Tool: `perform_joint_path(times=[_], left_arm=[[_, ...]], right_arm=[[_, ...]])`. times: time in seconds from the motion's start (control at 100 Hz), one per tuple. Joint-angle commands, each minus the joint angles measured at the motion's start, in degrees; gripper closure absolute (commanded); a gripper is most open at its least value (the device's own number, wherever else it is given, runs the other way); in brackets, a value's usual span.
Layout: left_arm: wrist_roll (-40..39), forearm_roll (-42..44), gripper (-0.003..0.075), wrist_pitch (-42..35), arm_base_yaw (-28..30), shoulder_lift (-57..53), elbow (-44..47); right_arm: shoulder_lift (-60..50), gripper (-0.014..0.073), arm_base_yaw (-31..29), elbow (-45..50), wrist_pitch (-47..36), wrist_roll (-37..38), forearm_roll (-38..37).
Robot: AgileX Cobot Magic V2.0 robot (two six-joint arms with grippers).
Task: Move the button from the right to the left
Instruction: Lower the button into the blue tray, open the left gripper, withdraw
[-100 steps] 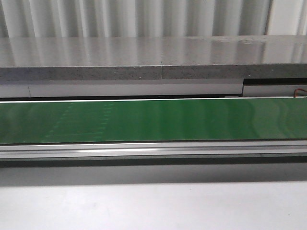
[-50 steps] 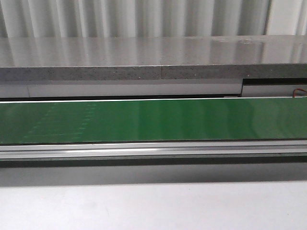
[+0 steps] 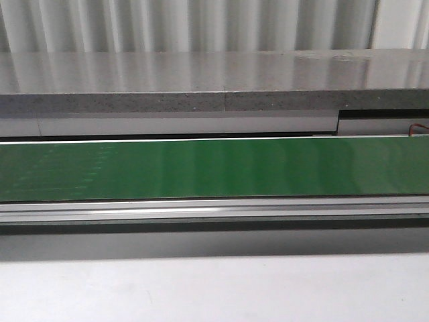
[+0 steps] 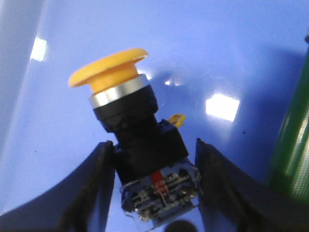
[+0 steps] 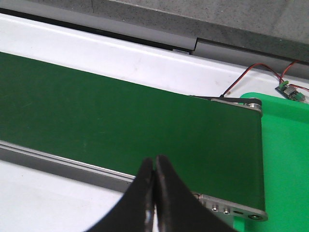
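The button (image 4: 108, 67), with a yellow-orange mushroom cap, silver ring, black collar and translucent blue contact block, shows only in the left wrist view. It sits tilted between the dark fingers of my left gripper (image 4: 153, 142), which press against its black body and blue block, over a glossy blue surface (image 4: 217, 48). My right gripper (image 5: 155, 159) is shut with nothing in it, hanging over the near rail of the green conveyor belt (image 5: 120, 121). The front view shows neither gripper nor the button.
The green belt (image 3: 214, 168) runs across the front view, with a grey ledge (image 3: 214, 100) behind it. A green tray (image 5: 285, 159) lies past the belt's end, near a small circuit board with wires (image 5: 289, 89). A green edge (image 4: 294, 140) borders the blue surface.
In the front view, faint pale marks on the belt have drifted leftward. Nothing else differs there.
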Motion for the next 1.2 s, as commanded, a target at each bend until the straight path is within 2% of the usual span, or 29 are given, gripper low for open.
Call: perform_joint_path(times=[0.0, 0.24, 0.31, 0.41, 0.53, 0.58, 0.65, 0.86, 1.19], left_arm=[[-0.17, -0.41, 0.0740, -2.92, 0.29, -1.46, -1.80], [-0.17, -1.71, 0.0735, -3.05, 0.29, 1.21, -1.80], [-0.17, -2.64, 0.0691, -3.05, 0.42, 1.42, -1.80], [-0.17, -2.63, 0.0527, -2.69, 0.42, 1.42, -1.80], [-0.17, -2.63, 0.0199, -1.86, 0.42, 1.42, -1.80], [-0.28, -2.63, 0.0096, -1.56, 0.42, 1.42, -1.80], [-0.28, -2.63, 0.0023, -0.85, 0.42, 1.42, -2.07], [-0.68, -2.63, 0.0077, 1.53, 0.42, -0.22, -4.43], [-1.22, -3.66, 0.0164, -1.24, -0.95, -16.80, -3.97]], right_arm=[[-0.21, 0.0653, 0.12, -1.47, -3.52, -0.38, 1.48], [-0.21, 0.0653, 0.12, -1.47, -3.52, -0.38, 1.48], [-0.21, 0.0653, 0.12, -1.47, -3.52, -0.38, 1.48], [-0.21, 0.0653, 0.12, -1.47, -3.52, -0.38, 1.48], [-0.21, 0.0653, 0.12, -1.47, -3.52, -0.38, 1.48], [-0.21, 0.0653, 0.12, -1.47, -3.52, -0.38, 1.48], [-0.21, 0.0653, 0.12, -1.47, -3.52, -0.38, 1.48], [-0.21, 0.0653, 0.12, -1.47, -3.52, -0.38, 1.48], [-0.21, 0.0653, 0.12, -1.47, -3.52, -0.38, 1.48]])
